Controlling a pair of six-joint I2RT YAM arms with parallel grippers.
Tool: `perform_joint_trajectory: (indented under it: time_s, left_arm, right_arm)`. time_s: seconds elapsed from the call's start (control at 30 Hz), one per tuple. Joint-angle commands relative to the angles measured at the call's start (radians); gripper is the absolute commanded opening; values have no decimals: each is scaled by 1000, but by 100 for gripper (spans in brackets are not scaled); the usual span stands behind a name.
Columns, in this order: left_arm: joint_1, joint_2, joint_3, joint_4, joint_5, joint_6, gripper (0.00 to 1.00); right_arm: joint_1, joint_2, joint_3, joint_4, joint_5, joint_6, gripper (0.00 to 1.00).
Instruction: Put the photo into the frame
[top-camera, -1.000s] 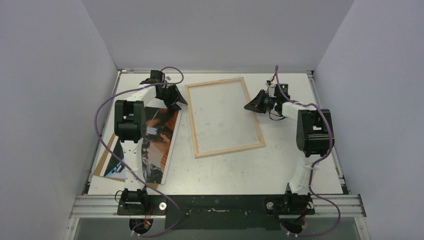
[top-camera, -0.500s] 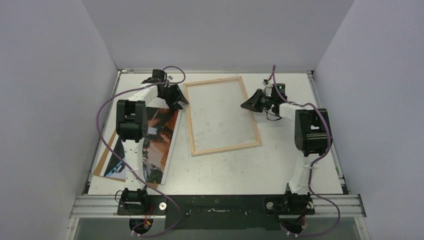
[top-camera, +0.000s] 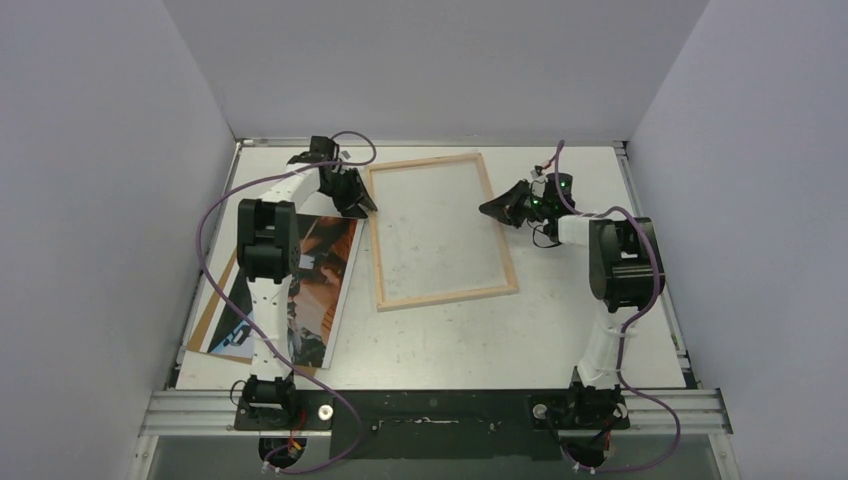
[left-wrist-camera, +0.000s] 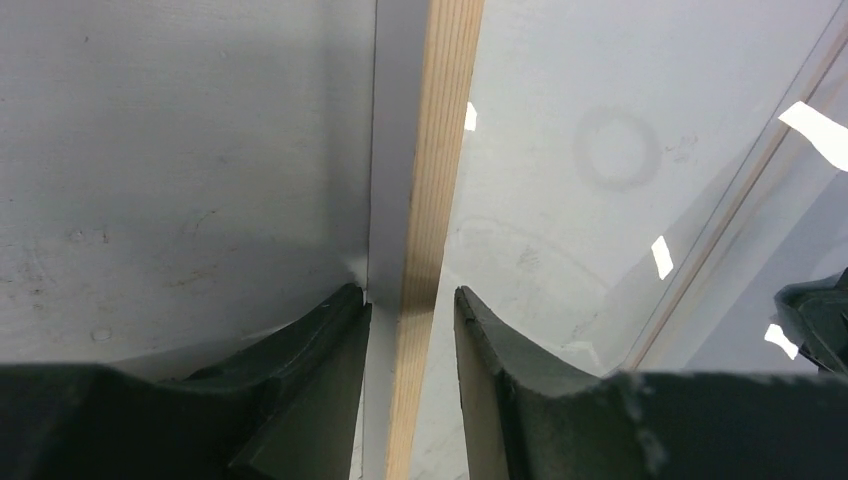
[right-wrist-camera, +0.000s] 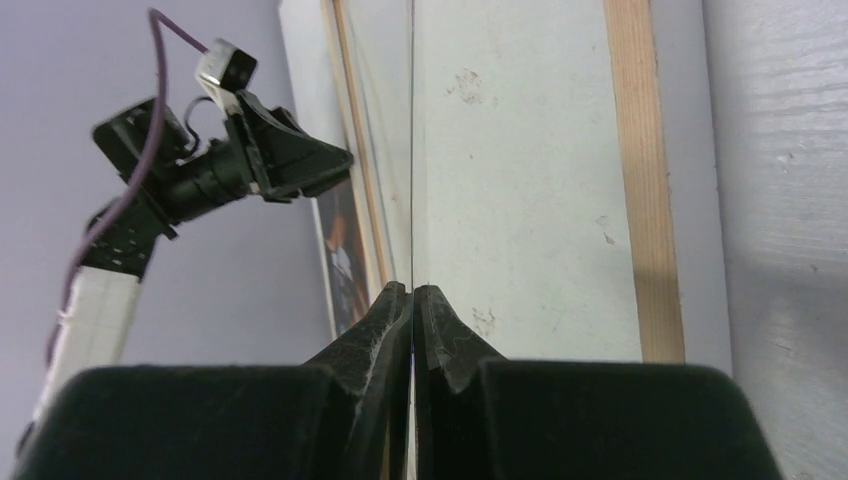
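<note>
Nudged leftward, the frame (top-camera: 377, 250) is straddled by the left gripper (left-wrist-camera: 410, 295) with jaws apart, its pane (top-camera: 440, 230) pinched by the closed right gripper (right-wrist-camera: 412, 290). The rail should be clamped squarely; the photo (top-camera: 320, 270) lies just left.

arms (top-camera: 264, 322): white links, black joints | cables (top-camera: 204, 232): purple | fingers (left-wrist-camera: 318, 345): black, tapered

The frame (top-camera: 440, 230) filled the middle of the table (top-camera: 450, 340), with the left hand (top-camera: 360, 203) straddling its left rail and the right hand (top-camera: 490, 209) at its right edge. The photo (top-camera: 300, 290) blocked the near left. Bare table lay open on the near side of the frame, between both arms.
</note>
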Motion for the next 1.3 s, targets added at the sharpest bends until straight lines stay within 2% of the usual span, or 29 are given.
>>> perform_joint_trajectory:
  time_s: [0.0, 0.1, 0.13, 0.3, 0.5, 0.63, 0.73, 0.83, 0.9, 1.13, 1.27]
  left_arm:
    - [-10, 51, 24, -58, -74, 64, 35]
    - [-10, 53, 21, -60, -73, 68, 32]
    - [-9, 52, 19, -59, -73, 68, 32]
    - [-9, 49, 9, -45, -62, 58, 30]
    - [-9, 55, 9, -38, -47, 47, 25]
    - [-8, 57, 4, -38, -45, 45, 23]
    - [-8, 59, 3, -36, -45, 45, 22]
    - [-9, 61, 4, -37, -43, 42, 22]
    - [-8, 62, 4, -37, -44, 41, 22]
    - [-9, 62, 3, -35, -42, 42, 22]
    - [-9, 65, 3, -33, -39, 40, 22]
  right_arm:
    - [-19, -31, -30, 278, 1, 228, 0]
    - [-19, -26, -57, 394, -1, 313, 0]
    - [-15, -31, -58, 392, -2, 290, 0]
    - [-1, -44, -30, 165, 2, 74, 0]
    - [8, -15, -100, 271, 0, 83, 0]
    - [8, 3, -135, 373, -11, 153, 0]
    - [7, -13, -124, 255, -14, 53, 0]
    - [7, -40, -71, -18, 18, -171, 7]
    - [8, -49, -48, -113, 38, -229, 14]
    - [19, -72, -49, -124, 27, -211, 40]
    - [44, -77, -41, -106, -1, -170, 45]
